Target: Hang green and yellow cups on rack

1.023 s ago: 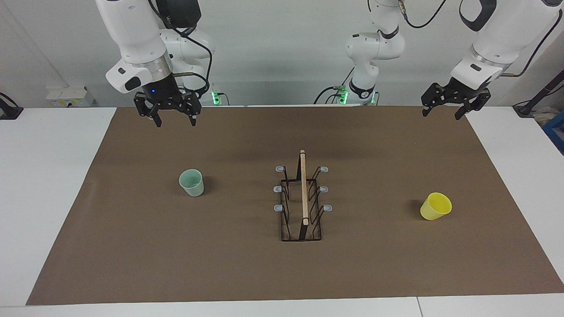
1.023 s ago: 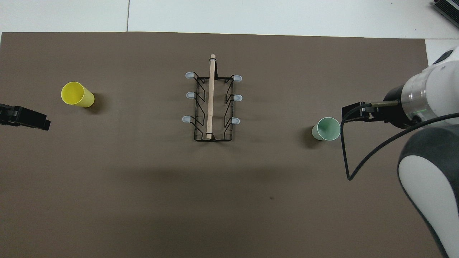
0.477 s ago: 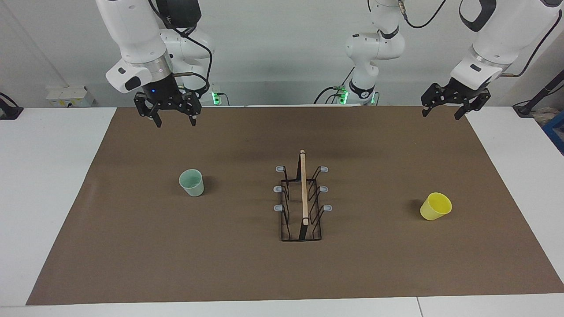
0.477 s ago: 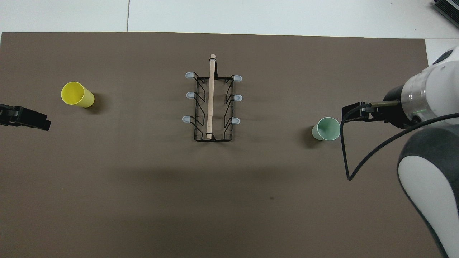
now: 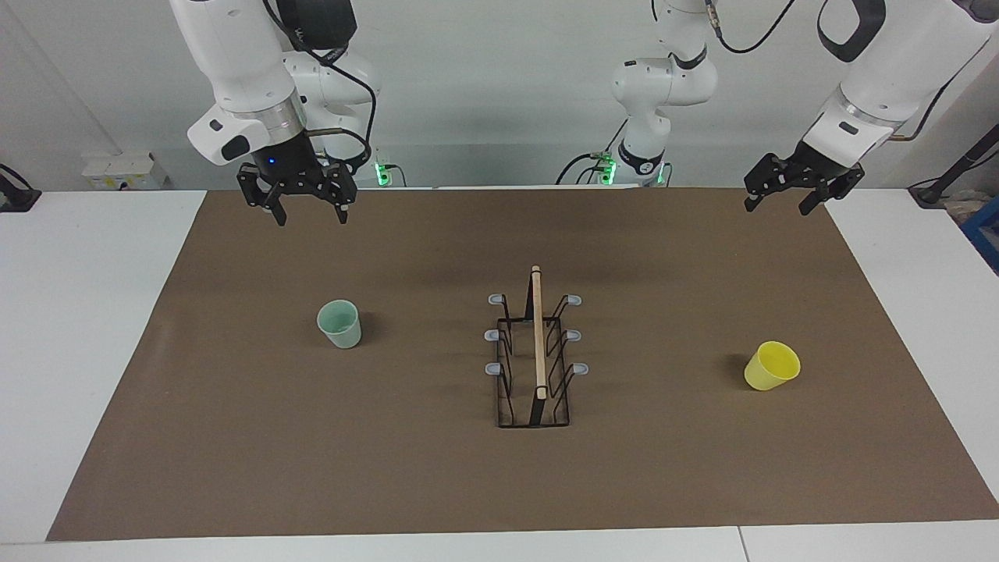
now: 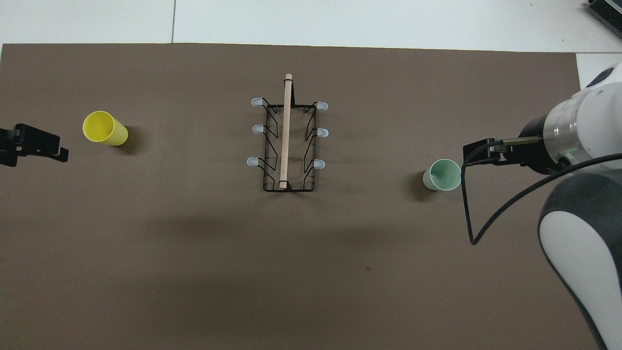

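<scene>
A plain pale wall stood at the robots' end, and the white bench carried a brown mat on which all task items rested. You had the rack at the mat's centre with every prong bare, the green cup upright toward the right arm's end, and the yellow cup toward the left arm's end, its mouth up. Both cups sat well apart from the rack and from either pincer. Compared with half a second before, only the left pincer had changed: it had shifted slightly and rotated, over the mat's robot-side corner above the yellow cup's end. Judge this as the opening of an approach to the yellow cup; no hanging step was done. The right pincer hung released and empty over the mat's robot-side edge, unchanged, so treat that arm as waiting. The left pincer's fingers were likewise spread and empty. In the overhead view the left pincer was cut off at the frame edge, so read height from the facing view.
</scene>
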Robot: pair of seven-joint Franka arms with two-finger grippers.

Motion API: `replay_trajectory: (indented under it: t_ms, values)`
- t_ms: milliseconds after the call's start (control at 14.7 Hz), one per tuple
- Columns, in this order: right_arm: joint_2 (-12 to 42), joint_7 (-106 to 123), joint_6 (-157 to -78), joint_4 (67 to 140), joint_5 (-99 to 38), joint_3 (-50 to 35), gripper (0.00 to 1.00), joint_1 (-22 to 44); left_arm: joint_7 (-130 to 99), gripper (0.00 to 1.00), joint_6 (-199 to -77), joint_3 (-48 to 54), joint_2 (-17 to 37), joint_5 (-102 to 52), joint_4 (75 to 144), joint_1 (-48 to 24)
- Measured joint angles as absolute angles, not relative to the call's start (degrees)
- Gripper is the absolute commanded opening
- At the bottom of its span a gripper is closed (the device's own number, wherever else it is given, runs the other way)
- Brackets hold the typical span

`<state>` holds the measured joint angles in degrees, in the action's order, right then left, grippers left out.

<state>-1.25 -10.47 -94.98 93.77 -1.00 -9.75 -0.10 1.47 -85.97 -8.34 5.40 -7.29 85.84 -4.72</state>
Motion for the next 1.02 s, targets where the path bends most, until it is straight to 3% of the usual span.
replay_trajectory:
  t_ms: [205, 682, 1023]
  values:
    - [-1.18, -10.47, -95.71, 94.92, -1.0, -9.8, 1.0, 0.42, -5.59, 1.0, -85.29, -11.28, 12.49, -9.29, 79.62, -4.76]
    - [0.99, 2.91, -105.98, 104.18, 4.06, -9.97, 1.0, 1.27, -23.57, 1.0, -86.32, -16.18, 24.31, -16.8, 71.96, -4.67]
    - [8.44, 4.6, -111.26, 106.05, 15.15, -10.12, 1.0, 6.54, -30.82, 1.0, -88.19, -19.18, 33.26, -19.51, 65.8, -4.01]
